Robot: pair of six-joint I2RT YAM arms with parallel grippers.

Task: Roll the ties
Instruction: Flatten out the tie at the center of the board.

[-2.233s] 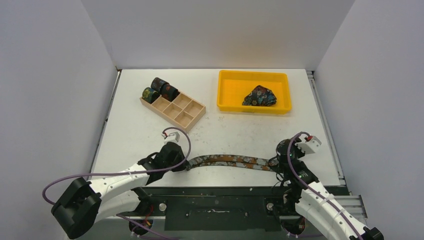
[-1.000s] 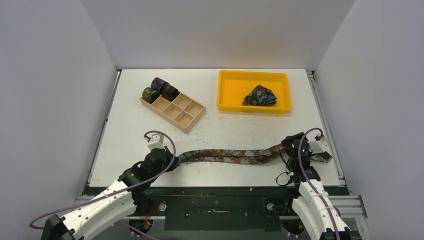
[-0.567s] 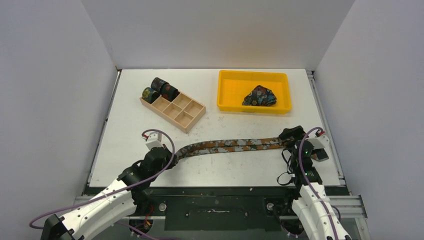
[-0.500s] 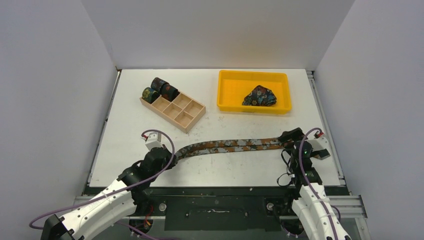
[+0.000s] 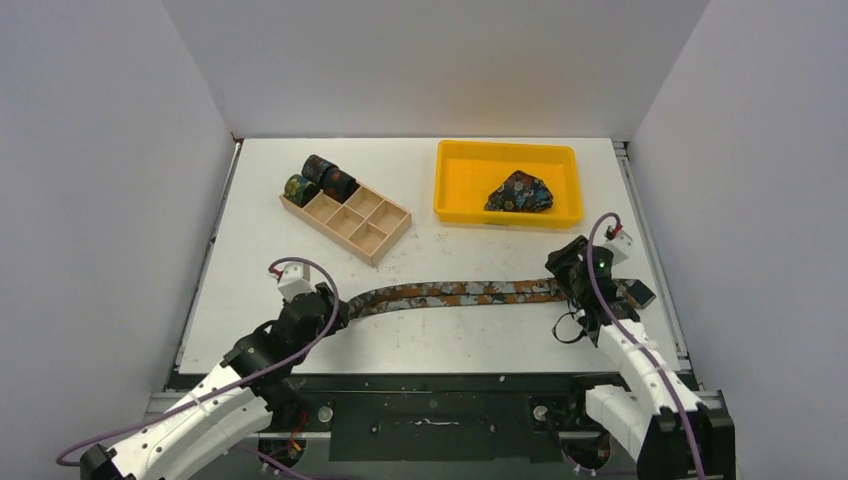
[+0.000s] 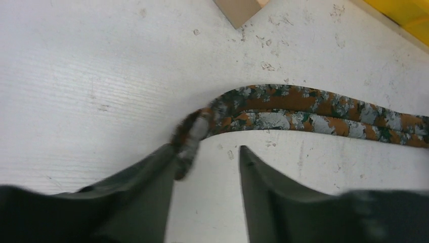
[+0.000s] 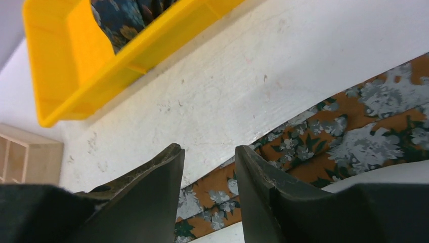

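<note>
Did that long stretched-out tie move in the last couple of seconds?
Yes. The long tie has slid up the view, closer to the yellow tray.

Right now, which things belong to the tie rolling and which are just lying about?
Job: unrolled tie, rolled ties, bunched tie.
Lying about: wooden box holding the rolls, yellow tray holding the bunched one.

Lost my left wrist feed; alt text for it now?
The left gripper hangs open low over the white table, nothing between its fingers; the folded end of a rust-and-grey floral tie lies at one fingertip and runs off the frame's right edge. A wooden box corner and a yellow tray edge show at top.
</note>
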